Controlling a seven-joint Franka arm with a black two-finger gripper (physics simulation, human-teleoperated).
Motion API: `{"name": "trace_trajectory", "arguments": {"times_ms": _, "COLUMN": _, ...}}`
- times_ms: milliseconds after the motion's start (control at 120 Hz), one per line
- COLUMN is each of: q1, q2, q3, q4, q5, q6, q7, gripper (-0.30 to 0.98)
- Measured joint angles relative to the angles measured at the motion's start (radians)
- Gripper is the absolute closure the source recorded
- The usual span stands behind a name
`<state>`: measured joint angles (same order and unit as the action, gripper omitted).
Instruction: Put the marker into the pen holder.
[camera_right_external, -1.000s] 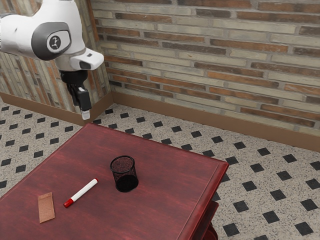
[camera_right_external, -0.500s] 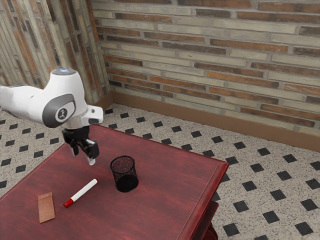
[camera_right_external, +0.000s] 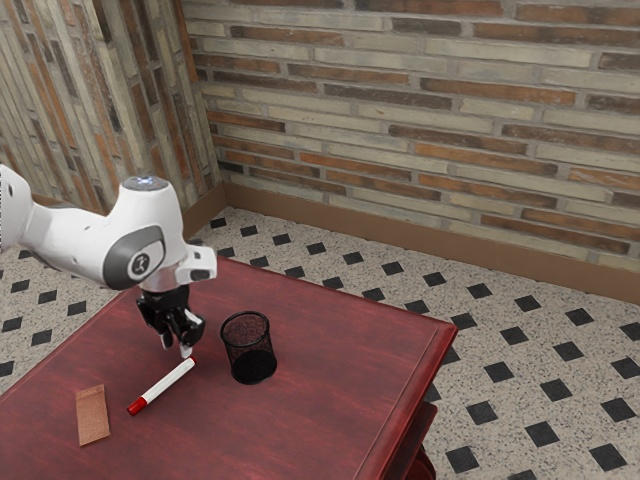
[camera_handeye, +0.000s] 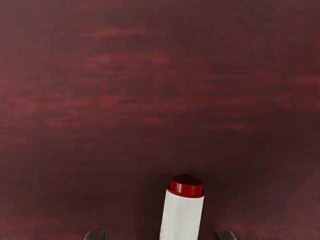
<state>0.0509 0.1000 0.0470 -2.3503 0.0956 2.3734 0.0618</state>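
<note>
At the exterior view's left, a flat brown piece (camera_right_external: 92, 415) is seen on the red table (camera_right_external: 330, 400); next, the marker (camera_right_external: 165, 384) is laid flat; the gripper (camera_right_external: 177, 349) is held low over its far end, jaws parted; the upright pen holder (camera_right_external: 248, 350) is placed rightmost, near both.

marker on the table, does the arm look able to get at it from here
Probably yes: the gripper is open near one end of the marker, nothing lies on the marker, and the black mesh pen holder stands off to one side.
</note>
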Motion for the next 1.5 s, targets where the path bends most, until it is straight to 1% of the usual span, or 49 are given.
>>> {"name": "trace_trajectory", "arguments": {"times_ms": 525, "q1": -0.007, "q2": 0.073, "q3": -0.001, "q4": -0.003, "q5": -0.002, "q6": 0.016, "q7": 0.007, "gripper": 0.49}}
{"name": "trace_trajectory", "arguments": {"times_ms": 667, "q1": -0.005, "q2": 0.075, "q3": -0.001, "q4": -0.005, "q5": -0.006, "q6": 0.017, "q7": 0.008, "gripper": 0.64}}
{"name": "trace_trajectory", "arguments": {"times_ms": 775, "q1": -0.006, "q2": 0.072, "q3": -0.001, "q4": -0.005, "q5": 0.0, "q6": 0.018, "q7": 0.005, "gripper": 0.71}}
{"name": "trace_trajectory", "arguments": {"times_ms": 833, "q1": -0.006, "q2": 0.052, "q3": -0.003, "q4": -0.004, "q5": 0.005, "q6": 0.017, "q7": 0.001, "gripper": 0.74}}
{"name": "trace_trajectory", "arguments": {"times_ms": 892, "q1": -0.005, "q2": 0.002, "q3": -0.011, "q4": -0.002, "q5": 0.009, "q6": 0.016, "q7": -0.002, "gripper": 0.76}}
{"name": "trace_trajectory", "arguments": {"times_ms": 975, "q1": -0.026, "q2": -0.158, "q3": -0.026, "q4": 0.001, "q5": 0.011, "q6": -0.003, "q7": -0.005, "gripper": 0.77}}
{"name": "trace_trajectory", "arguments": {"times_ms": 1058, "q1": -0.083, "q2": -0.283, "q3": -0.03, "q4": 0.019, "q5": 0.008, "q6": -0.037, "q7": -0.009, "gripper": 0.78}}
{"name": "trace_trajectory", "arguments": {"times_ms": 1125, "q1": -0.136, "q2": -0.334, "q3": -0.031, "q4": 0.054, "q5": 0.0, "q6": -0.065, "q7": -0.012, "gripper": 0.79}}
{"name": "trace_trajectory", "arguments": {"times_ms": 1183, "q1": -0.175, "q2": -0.349, "q3": -0.032, "q4": 0.086, "q5": -0.005, "q6": -0.083, "q7": -0.014, "gripper": 0.79}}
{"name": "trace_trajectory", "arguments": {"times_ms": 1275, "q1": -0.204, "q2": -0.343, "q3": -0.035, "q4": 0.137, "q5": -0.011, "q6": -0.102, "q7": -0.018, "gripper": 0.79}}
{"name": "trace_trajectory", "arguments": {"times_ms": 1500, "q1": -0.217, "q2": -0.217, "q3": -0.036, "q4": 0.236, "q5": -0.025, "q6": -0.122, "q7": -0.027, "gripper": 0.78}}
